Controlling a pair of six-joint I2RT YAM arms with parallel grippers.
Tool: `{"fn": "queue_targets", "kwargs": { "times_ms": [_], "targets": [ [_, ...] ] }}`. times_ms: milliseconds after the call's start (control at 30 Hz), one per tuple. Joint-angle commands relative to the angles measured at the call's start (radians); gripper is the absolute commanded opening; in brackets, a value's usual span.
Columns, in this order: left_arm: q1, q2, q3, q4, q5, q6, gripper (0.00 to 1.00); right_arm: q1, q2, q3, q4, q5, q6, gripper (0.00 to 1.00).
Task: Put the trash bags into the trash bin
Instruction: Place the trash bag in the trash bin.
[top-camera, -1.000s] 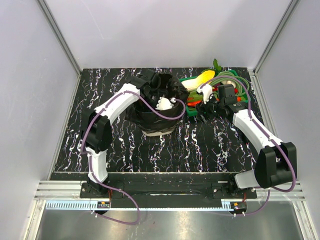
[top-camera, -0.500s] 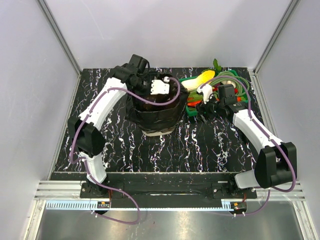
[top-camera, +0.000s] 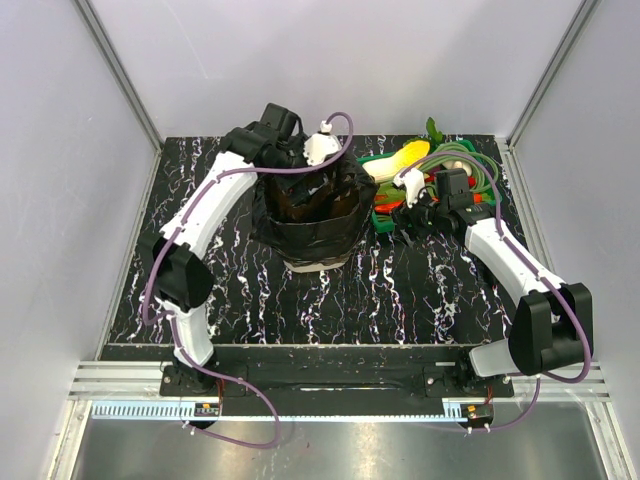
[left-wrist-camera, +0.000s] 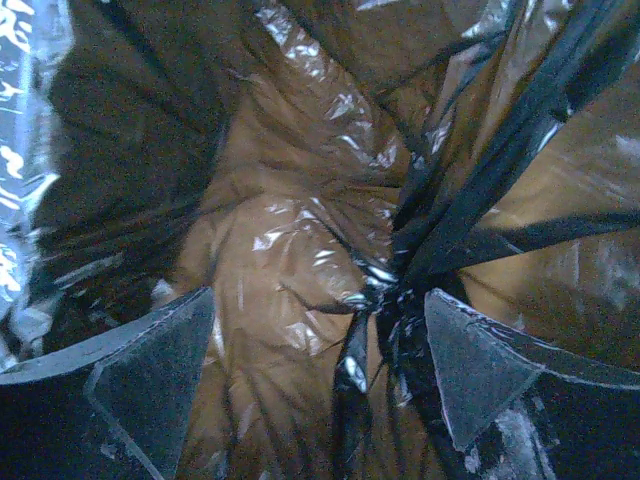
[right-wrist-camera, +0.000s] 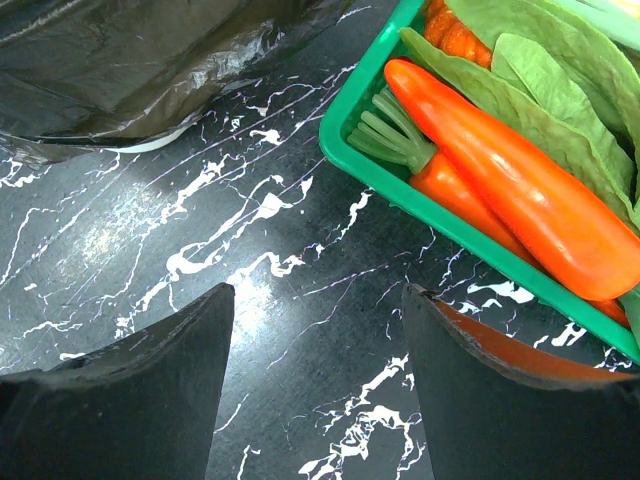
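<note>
Black glossy trash bag (top-camera: 310, 235) lines trash bin (top-camera: 319, 265), draped over rim. We see left gripper (left-wrist-camera: 315, 305) straight above bin mouth, fingers apart, bag's twisted strand beneath. Right gripper (right-wrist-camera: 315, 300) farther off, spread, empty.

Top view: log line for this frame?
bag: lining bin, draped over rim | left jaws: open, above bin mouth | right jaws: open, empty, above table by tray
</note>
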Motion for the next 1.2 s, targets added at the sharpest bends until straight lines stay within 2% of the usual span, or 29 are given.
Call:
{"fn": "queue_targets", "kwargs": {
  "times_ms": [0, 133, 300, 567, 900, 1167],
  "targets": [
    [-0.026, 0.041, 0.032, 0.02, -0.015, -0.192, 0.88, 0.004, 0.0, 0.014, 0.009, 0.003, -0.005, 0.74],
    [-0.038, 0.062, 0.009, 0.028, -0.064, -0.249, 0.76, 0.004, -0.006, 0.012, 0.011, 0.003, -0.007, 0.73],
    [-0.053, 0.025, -0.081, 0.079, -0.104, -0.272, 0.68, 0.004, -0.003, 0.011, 0.011, 0.005, -0.01, 0.74],
    [-0.058, 0.029, -0.153, 0.079, -0.146, -0.289, 0.67, 0.004, -0.008, 0.008, 0.009, 0.003, -0.014, 0.74],
    [-0.059, 0.074, -0.17, 0.08, -0.161, -0.283, 0.66, 0.004, -0.012, 0.005, 0.009, 0.005, -0.016, 0.74],
    [-0.059, 0.129, -0.195, 0.086, -0.185, -0.254, 0.68, 0.004, -0.012, 0.006, 0.006, 0.0, -0.016, 0.74]
  ]
}}
